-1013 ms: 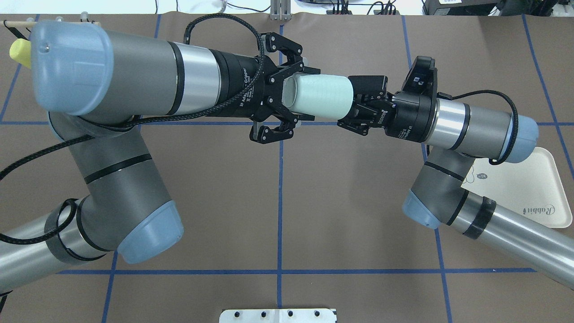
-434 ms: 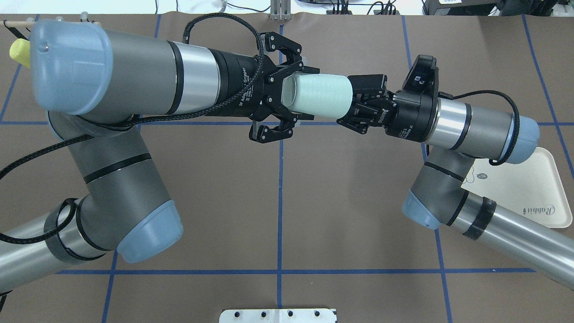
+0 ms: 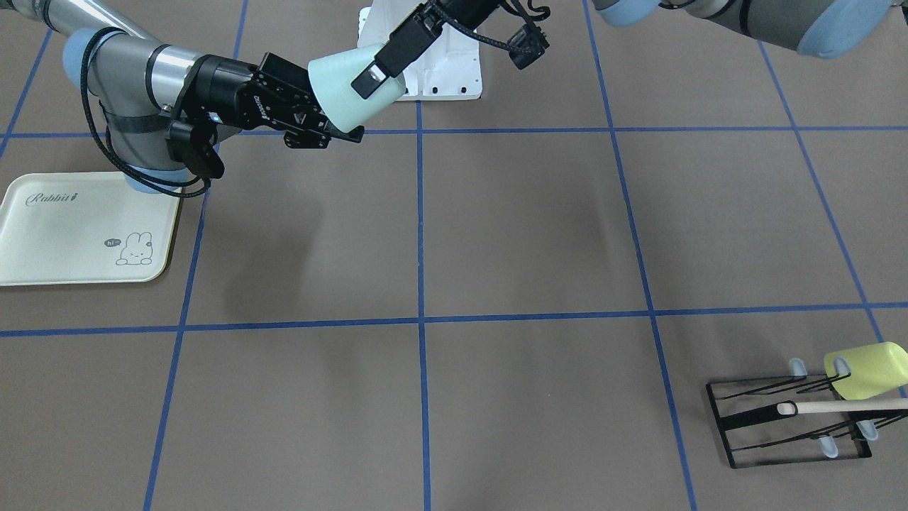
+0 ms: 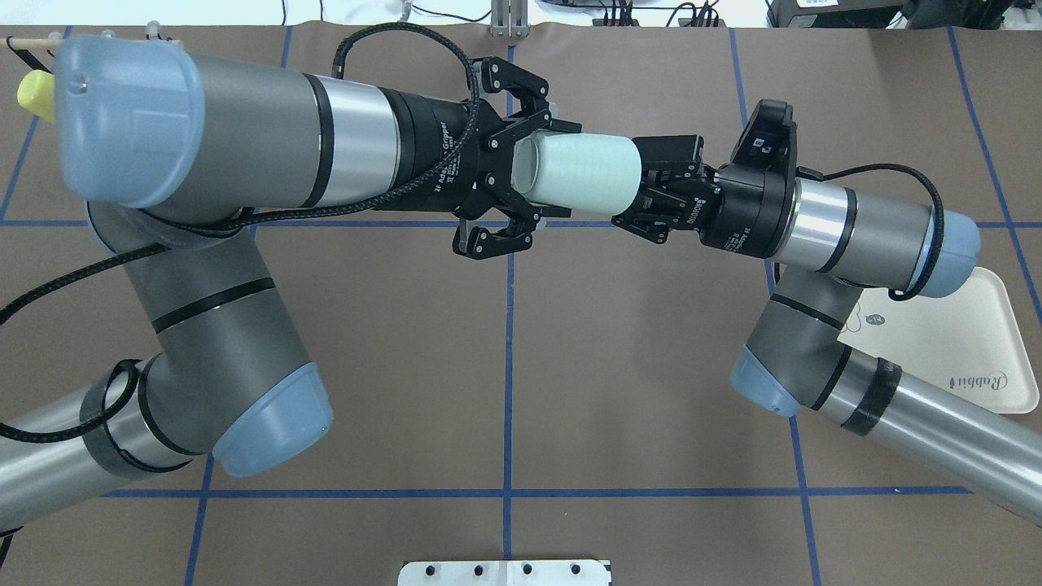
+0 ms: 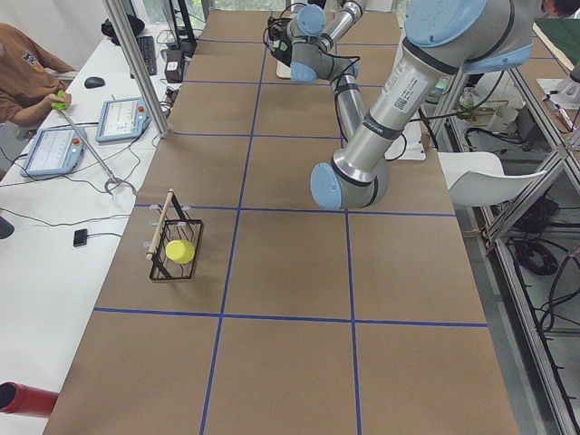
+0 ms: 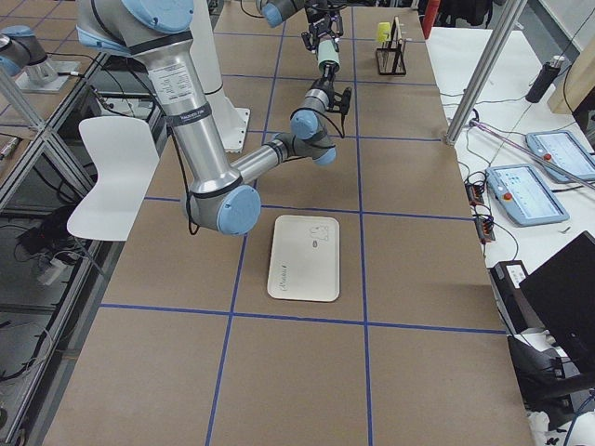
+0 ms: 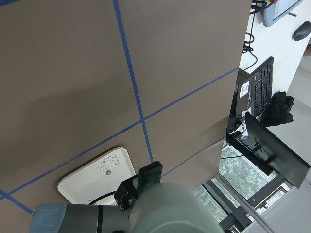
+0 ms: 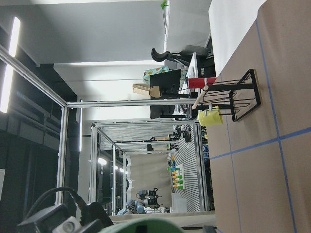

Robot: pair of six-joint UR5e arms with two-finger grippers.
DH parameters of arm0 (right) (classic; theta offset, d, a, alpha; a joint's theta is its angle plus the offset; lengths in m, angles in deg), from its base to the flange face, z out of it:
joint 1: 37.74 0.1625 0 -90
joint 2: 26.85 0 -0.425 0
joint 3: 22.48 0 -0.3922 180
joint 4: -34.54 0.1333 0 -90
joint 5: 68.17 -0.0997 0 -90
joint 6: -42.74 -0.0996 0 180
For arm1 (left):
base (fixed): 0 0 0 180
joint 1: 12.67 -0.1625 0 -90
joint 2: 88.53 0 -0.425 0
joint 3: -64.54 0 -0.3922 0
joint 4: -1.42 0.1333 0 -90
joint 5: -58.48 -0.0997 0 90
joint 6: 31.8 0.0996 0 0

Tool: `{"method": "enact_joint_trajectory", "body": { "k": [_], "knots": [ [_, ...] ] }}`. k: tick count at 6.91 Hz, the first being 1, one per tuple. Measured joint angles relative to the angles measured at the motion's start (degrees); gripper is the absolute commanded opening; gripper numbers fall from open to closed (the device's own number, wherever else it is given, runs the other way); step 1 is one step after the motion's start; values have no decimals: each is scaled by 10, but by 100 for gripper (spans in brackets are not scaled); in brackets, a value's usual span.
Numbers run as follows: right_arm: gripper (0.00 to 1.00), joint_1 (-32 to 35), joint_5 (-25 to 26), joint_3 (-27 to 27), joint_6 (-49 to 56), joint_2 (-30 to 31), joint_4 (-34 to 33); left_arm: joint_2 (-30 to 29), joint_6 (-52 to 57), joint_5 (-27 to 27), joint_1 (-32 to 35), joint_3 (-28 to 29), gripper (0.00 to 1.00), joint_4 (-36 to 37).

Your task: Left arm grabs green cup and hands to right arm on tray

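The green cup (image 4: 582,175) lies on its side in the air over the table's far middle, held between both arms. My left gripper (image 4: 562,171) has its fingers on either side of the cup's narrow base end. My right gripper (image 4: 651,191) is part open at the wide rim end. In the front-facing view the cup (image 3: 340,89) sits between the right gripper (image 3: 323,106) and the left gripper (image 3: 376,71), one left finger lying across it. The cream tray (image 4: 969,342) lies flat on the table under the right arm, bare, and shows almost in full in the front-facing view (image 3: 64,234).
A yellow-green cup (image 3: 865,369) hangs on a black wire rack (image 3: 780,419) at the table's far left corner. The white robot base plate (image 4: 505,572) is at the near edge. Blue tape lines grid the brown table.
Almost nothing has changed. The cup stays in the same place between both grippers, and the left arm has shifted only a hair.
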Motion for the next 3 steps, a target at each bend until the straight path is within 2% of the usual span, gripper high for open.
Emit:
{"method": "enact_joint_trajectory", "body": {
  "k": [2, 3],
  "knots": [
    [38, 0, 1, 2, 0, 0, 9, 0, 0, 0, 0, 1, 18, 0],
    [36, 0, 1, 3, 0, 0, 11, 0, 0, 0, 0, 1, 27, 0]
  ]
}}
